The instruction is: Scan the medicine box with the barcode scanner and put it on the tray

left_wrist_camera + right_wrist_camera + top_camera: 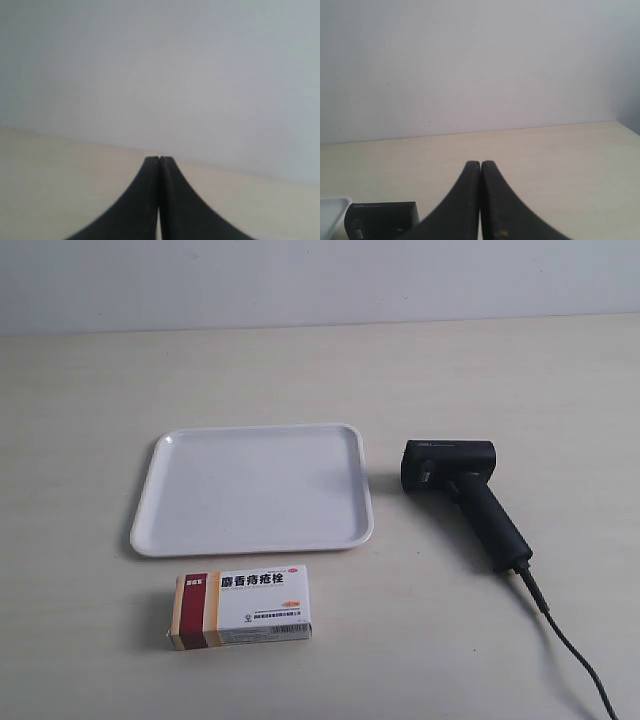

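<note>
Medicine box (240, 606) lies flat on the pale counter (500, 370), its long side running across the exterior view, black lettering facing up and the dark red and tan stripes at its left end. It sits just beside the near rim of the tray (160, 530), apart from it by a thin strip of counter. Nothing rests in the white tray.

Off to the tray's right lies the barcode scanner (465, 495) on its side, boxy head near the tray's right edge, handle slanting away toward the lower right. Its black cable (570, 645) trails on toward the corner of that view.

Neither arm shows in the exterior view. In the left wrist view the left gripper (159, 161) is clenched on nothing, fingertips pressed together above bare counter. The right gripper (480, 165) is likewise clenched and empty; the scanner's head and a corner of the tray show beside it.
</note>
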Motion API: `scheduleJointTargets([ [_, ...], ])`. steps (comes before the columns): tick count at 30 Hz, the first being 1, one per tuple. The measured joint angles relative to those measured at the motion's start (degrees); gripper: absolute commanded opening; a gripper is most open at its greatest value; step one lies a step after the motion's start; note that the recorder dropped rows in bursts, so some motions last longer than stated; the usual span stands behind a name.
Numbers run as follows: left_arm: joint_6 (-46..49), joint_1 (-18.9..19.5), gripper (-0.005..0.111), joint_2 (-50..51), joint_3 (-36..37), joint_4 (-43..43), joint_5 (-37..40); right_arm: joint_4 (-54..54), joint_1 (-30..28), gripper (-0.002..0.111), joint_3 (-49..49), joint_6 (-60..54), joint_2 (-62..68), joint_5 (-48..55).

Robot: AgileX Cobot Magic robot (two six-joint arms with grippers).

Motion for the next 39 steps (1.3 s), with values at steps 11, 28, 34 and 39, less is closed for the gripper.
scheduleJointTargets([
  [11,-4.2,-0.6,0.0,21.2,-18.3,1.5,7.8,13.1,0.0,0.001,0.0,0.0,0.0,-0.7],
  [28,76.2,-31.3,0.105,89.2,-41.9,-36.4,31.5,13.5,0.0,0.001,0.0,0.0,0.0,-0.4],
  [34,92.0,-31.4,0.105,93.5,-41.9,-41.9,33.6,13.5,0.0,0.001,0.0,0.0,0.0,-0.3],
  [39,99.8,-31.4,0.103,96.7,-42.0,-45.0,32.2,13.5,0.0,0.001,0.0,0.0,0.0,-0.3],
])
